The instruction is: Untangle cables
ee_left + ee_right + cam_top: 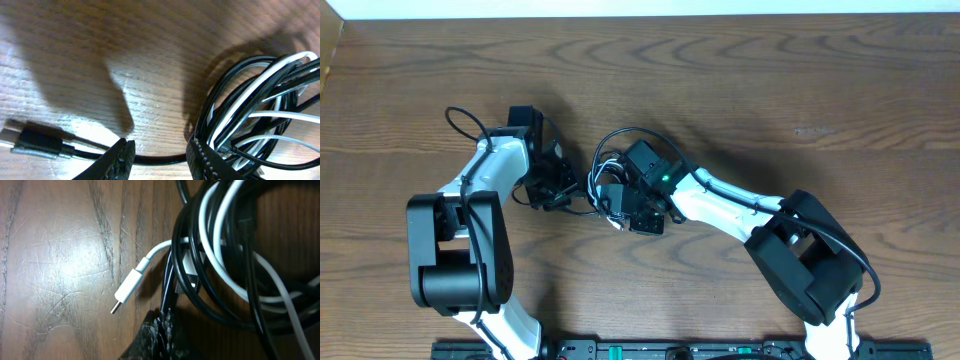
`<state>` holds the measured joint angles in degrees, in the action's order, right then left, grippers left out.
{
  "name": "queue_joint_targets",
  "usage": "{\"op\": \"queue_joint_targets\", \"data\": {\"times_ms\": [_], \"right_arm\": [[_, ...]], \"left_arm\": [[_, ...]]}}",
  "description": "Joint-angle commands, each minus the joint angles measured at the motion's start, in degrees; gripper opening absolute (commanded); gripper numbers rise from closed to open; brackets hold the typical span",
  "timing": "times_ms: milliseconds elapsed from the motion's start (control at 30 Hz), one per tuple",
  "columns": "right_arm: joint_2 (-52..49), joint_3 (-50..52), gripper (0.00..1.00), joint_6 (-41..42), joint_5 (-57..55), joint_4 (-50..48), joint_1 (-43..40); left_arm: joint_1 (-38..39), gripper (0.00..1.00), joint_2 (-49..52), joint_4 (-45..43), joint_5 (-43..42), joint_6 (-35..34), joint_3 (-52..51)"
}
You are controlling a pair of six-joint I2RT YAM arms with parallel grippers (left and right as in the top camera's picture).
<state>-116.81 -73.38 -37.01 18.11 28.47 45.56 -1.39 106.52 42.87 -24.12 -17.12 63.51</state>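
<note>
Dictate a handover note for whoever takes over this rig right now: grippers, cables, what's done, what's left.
Left gripper: open, with the black cable lying between its fingers, not clamped.
Right gripper: shut, apparently pinching black cable strands at the bundle's edge.
Cables: the white cable and the black one are coiled together mid-table. The black plug and white plug lie free.
Done: nothing separated yet.
Left: draw the white cable out of the black loops.

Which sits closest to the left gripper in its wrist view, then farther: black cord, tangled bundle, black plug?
1. black cord: between the fingers of the left gripper.
2. tangled bundle: right, beside one finger.
3. black plug: far left.
</note>
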Motion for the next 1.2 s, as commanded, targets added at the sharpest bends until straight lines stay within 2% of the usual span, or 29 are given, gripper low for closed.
{"op": "queue_joint_targets", "data": {"times_ms": [0, 400, 833, 1167], "right_arm": [[-2.36, 1.95, 0.01, 0.79, -4.85, 1.01, -0.79], [-2.36, 1.95, 0.01, 0.76, -4.85, 1.01, -0.79], [-2.38, 1.95, 0.01, 0.76, -4.85, 1.01, -0.79], [-2.38, 1.95, 0.01, 0.76, -4.87, 1.05, -0.79]], "left_arm": [[0.13, 0.41, 0.31, -0.76, -1.60, 1.20, 0.70], [0.13, 0.41, 0.31, -6.29, -1.64, -1.86, 0.70], [2.84, 0.41, 0.52, -6.93, -1.51, -0.46, -0.46], [3.23, 0.40, 0.52, -5.29, 6.73, -0.55, -0.52]]}}
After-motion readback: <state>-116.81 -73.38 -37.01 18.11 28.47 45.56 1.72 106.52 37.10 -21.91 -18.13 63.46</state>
